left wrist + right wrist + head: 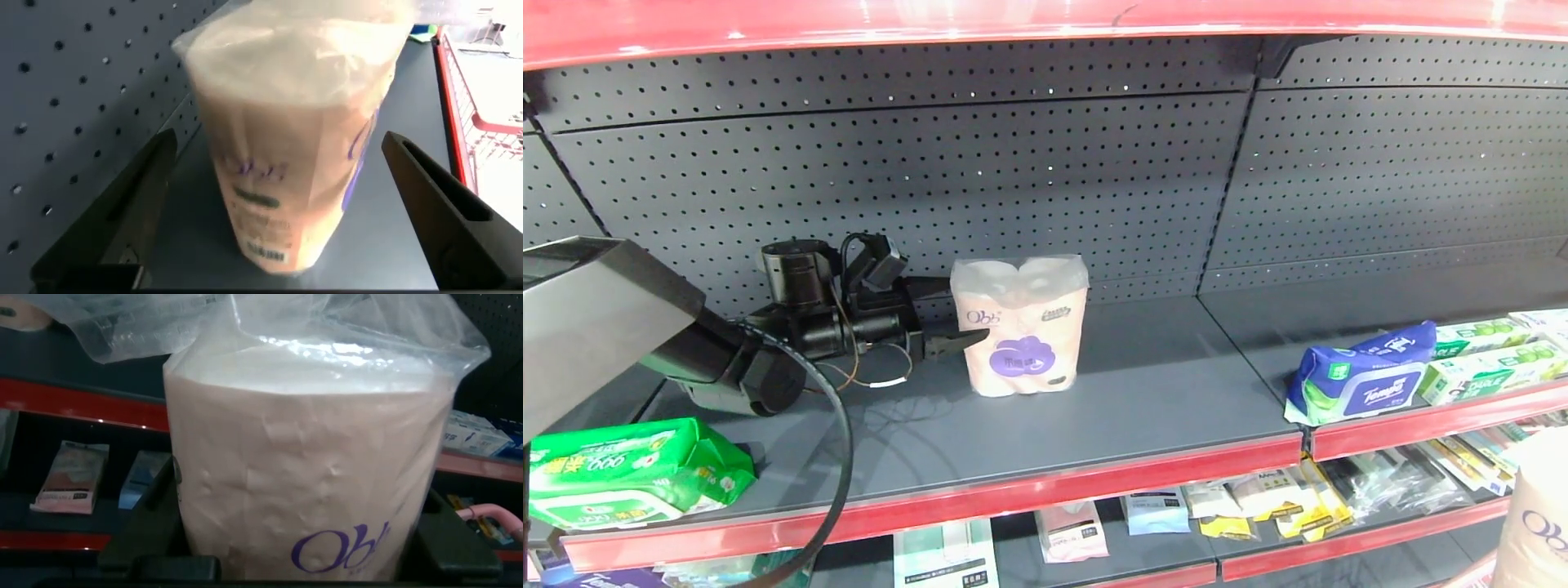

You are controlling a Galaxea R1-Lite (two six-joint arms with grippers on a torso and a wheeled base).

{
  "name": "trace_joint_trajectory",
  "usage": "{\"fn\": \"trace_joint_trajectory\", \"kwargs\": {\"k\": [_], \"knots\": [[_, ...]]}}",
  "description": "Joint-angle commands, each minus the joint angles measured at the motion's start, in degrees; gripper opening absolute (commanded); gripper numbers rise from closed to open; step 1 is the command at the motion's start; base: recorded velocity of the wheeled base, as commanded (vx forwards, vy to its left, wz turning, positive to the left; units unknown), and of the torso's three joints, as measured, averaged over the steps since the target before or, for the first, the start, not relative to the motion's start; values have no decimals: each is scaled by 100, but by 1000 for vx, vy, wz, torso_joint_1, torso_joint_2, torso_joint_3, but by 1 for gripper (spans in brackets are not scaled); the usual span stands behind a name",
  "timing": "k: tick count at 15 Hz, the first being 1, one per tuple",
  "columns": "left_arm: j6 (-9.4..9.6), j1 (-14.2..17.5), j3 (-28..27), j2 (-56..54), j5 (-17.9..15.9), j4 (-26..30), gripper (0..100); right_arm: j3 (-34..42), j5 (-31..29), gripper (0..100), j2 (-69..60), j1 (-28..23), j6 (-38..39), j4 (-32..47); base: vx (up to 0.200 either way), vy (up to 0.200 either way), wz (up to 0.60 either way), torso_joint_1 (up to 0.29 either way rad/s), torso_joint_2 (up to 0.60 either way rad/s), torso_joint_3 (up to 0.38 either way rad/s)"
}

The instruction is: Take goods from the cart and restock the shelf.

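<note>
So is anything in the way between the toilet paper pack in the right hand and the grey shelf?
Nothing visible. The pink plastic-wrapped toilet paper pack in the right hand has a bare stretch of grey metal shelf open to it, between the standing pink pack and the blue wipes packet.

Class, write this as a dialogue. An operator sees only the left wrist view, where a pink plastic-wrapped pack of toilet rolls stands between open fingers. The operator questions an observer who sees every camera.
Operator: Is the pink plastic-wrapped pack of toilet rolls alone on that shelf section?
Observer: No. A green soft pack lies near the grey shelf's front edge, to the robot's left of it.
Operator: Is my other arm free?
Observer: No. The right gripper is shut on a second pink pack of rolls, held in front of the lower shelves.
</note>
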Motion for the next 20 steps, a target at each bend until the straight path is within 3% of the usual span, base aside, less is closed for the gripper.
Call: {"fn": "trace_joint_trajectory", "kwargs": {"k": [1,5,7,12,14,20], "knots": [[-9,-6,-79,75,22,11,100,10,-2,0,-2,2,-5,4,0,0,0,0,0,0],[-9,-85,-167,242,180,20,100,10,-10,0,-2,2,-14,4,0,0,0,0,0,0],[-132,-121,-325,347,198,29,100,19,-10,0,-2,2,-14,4,0,0,0,0,0,0],[-194,-296,-632,435,180,29,100,28,-54,0,-2,2,-23,4,0,0,0,0,0,0],[-326,-446,-650,435,180,11,100,28,-54,0,-2,2,-23,4,0,0,0,0,0,0],[-334,-569,-703,514,145,20,100,36,-63,0,-2,2,-23,13,0,0,0,0,0,0]]}}
